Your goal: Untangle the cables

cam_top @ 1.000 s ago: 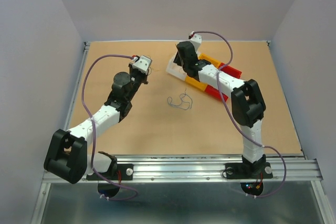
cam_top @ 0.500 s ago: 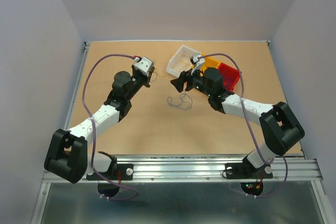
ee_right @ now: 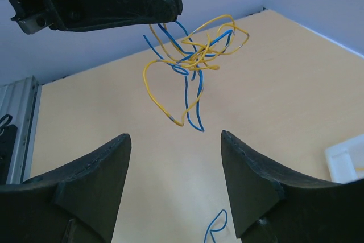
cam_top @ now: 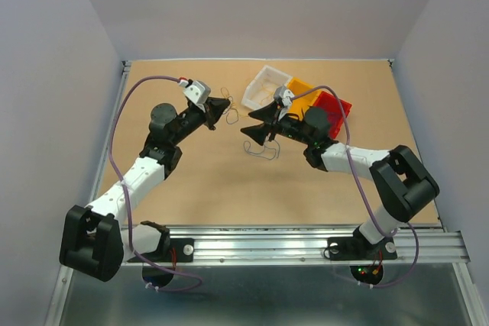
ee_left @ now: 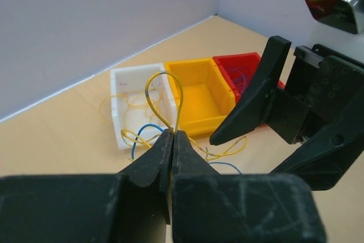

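My left gripper (cam_top: 228, 109) is shut on a yellow cable and holds a tangle of yellow and blue cables (ee_right: 190, 55) in the air. In the left wrist view a yellow loop (ee_left: 165, 92) sticks up from the closed tips of the left gripper (ee_left: 172, 134), and more cable hangs below them. My right gripper (cam_top: 249, 129) is open and empty. It faces the left one, its tips just below the hanging tangle in the right wrist view (ee_right: 173, 138). More loose cables (cam_top: 262, 149) lie on the table under the right gripper.
Three small bins stand at the back: white (cam_top: 263, 85), yellow (cam_top: 306, 97) and red (cam_top: 334, 106). The white bin (ee_left: 118, 103) and the red bin (ee_left: 242, 64) hold a few cables. A blue cable (ee_right: 215, 227) lies on the brown table (cam_top: 191, 181).
My right arm has swung from over the bins to the table's middle, its open gripper now facing the left one. My left gripper has reached right toward it, holding the tangle.
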